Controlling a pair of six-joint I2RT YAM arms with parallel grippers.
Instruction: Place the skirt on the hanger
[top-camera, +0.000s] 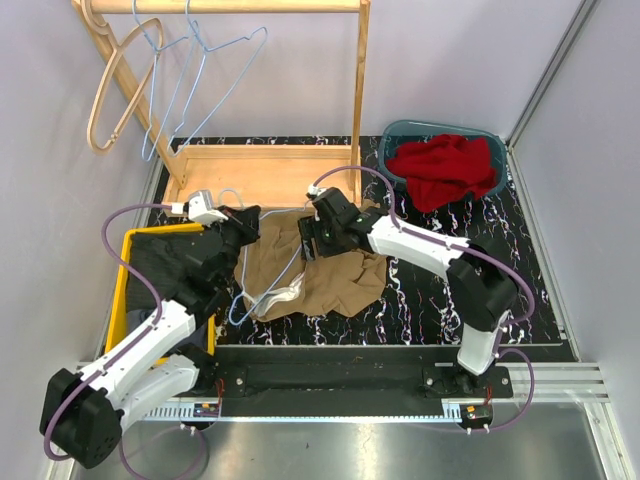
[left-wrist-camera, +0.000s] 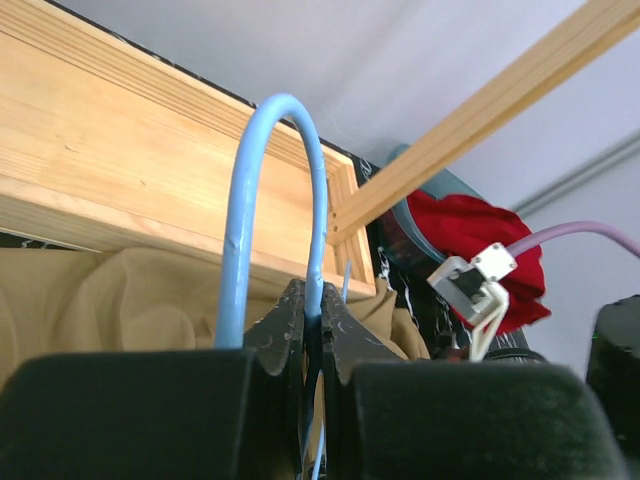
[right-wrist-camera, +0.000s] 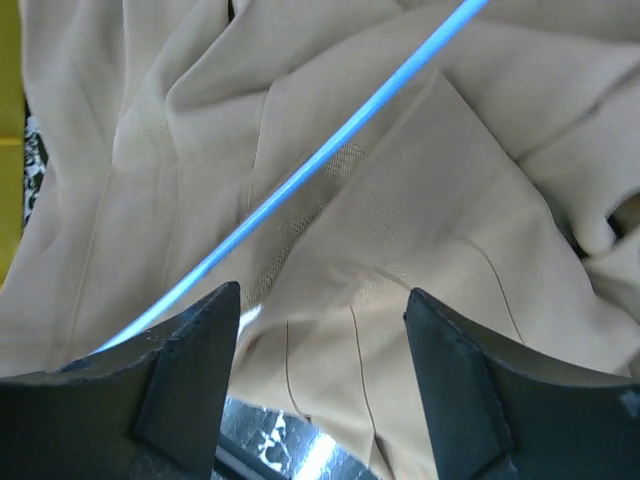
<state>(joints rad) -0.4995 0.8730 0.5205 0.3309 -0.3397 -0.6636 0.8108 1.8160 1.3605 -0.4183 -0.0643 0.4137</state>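
The tan skirt (top-camera: 330, 275) lies crumpled on the dark marbled table (top-camera: 440, 300), with a light blue wire hanger (top-camera: 262, 290) held up over it. My left gripper (top-camera: 243, 226) is shut on the hanger's blue hook (left-wrist-camera: 255, 190) near its base, at the skirt's left edge. My right gripper (top-camera: 309, 240) is open and empty, just above the skirt's upper middle. In the right wrist view the skirt (right-wrist-camera: 400, 230) fills the frame, the hanger wire (right-wrist-camera: 300, 180) crosses it diagonally, and the fingers (right-wrist-camera: 195, 350) straddle a fold.
A wooden clothes rack (top-camera: 270, 170) stands behind the skirt, with spare wire and wooden hangers (top-camera: 150, 80) on its top bar. A teal basin (top-camera: 492, 150) with red cloth (top-camera: 445, 170) is at the back right. A yellow bin (top-camera: 125, 300) of dark clothes is on the left.
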